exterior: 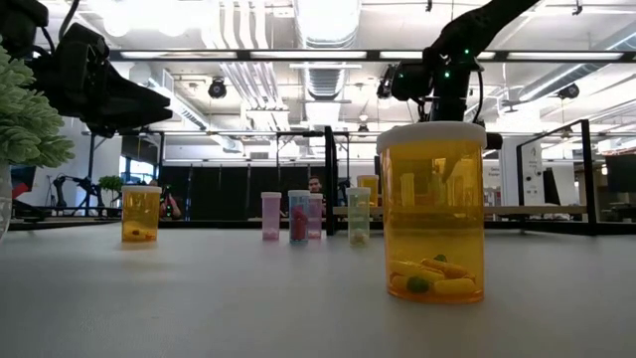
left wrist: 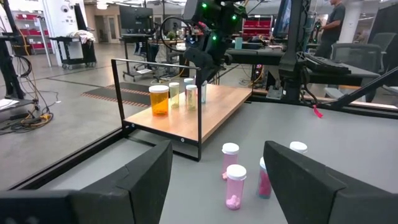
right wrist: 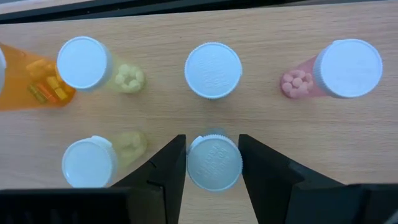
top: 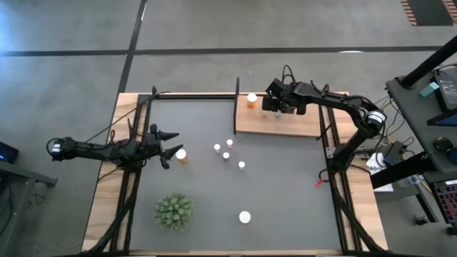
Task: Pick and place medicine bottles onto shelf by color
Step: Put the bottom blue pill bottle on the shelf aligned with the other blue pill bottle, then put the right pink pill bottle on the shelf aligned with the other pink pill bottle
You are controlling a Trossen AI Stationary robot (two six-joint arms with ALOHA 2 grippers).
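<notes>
The shelf stands at the mat's far right. On it are several medicine bottles: an orange one, two yellowish ones, a pink one and a white-capped one. My right gripper points down over the shelf, its fingers close on either side of another white-capped bottle that stands upright on the board. My left gripper waits open at the mat's left, beside an orange bottle. Pink bottles stand on the mat. My right gripper comes from above, slanting down. Its two fingers flank the cap of the bottle standing upright on the shelf board. Whether the fingers touch the cap I cannot tell.
A green spiky plant stands near the mat's near left. A wide orange bottle stands near the front middle. Thin black frame posts rise at the shelf's corners. Free board lies at the shelf's right end.
</notes>
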